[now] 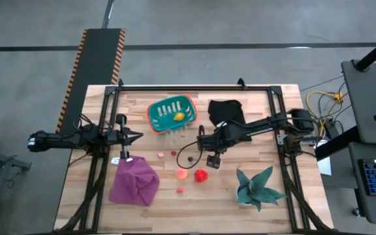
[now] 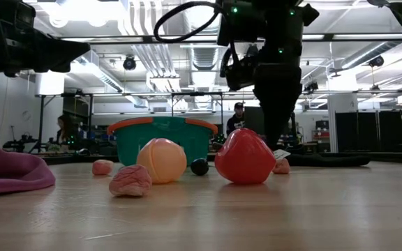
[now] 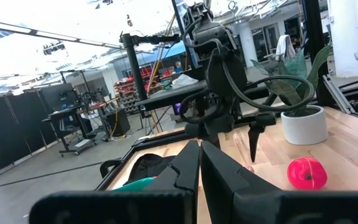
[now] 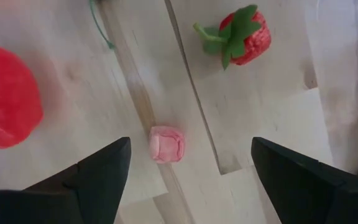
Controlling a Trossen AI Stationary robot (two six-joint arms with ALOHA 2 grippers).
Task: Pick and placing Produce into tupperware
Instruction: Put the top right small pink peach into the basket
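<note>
The teal tupperware stands at the far middle of the table with a yellow piece lying in it. Loose produce lies on the wood in front of it: a pink piece, a dark ball, an orange piece and a red one. My right gripper points down, open, with a small pink piece on the table between and below its fingers, untouched. A strawberry lies beyond it. My left gripper waits shut at the table's left.
A purple cloth lies at the near left and a black cloth to the right of the tupperware. A teal spiky plant in a white pot stands at the near right. A small red piece lies near the front edge.
</note>
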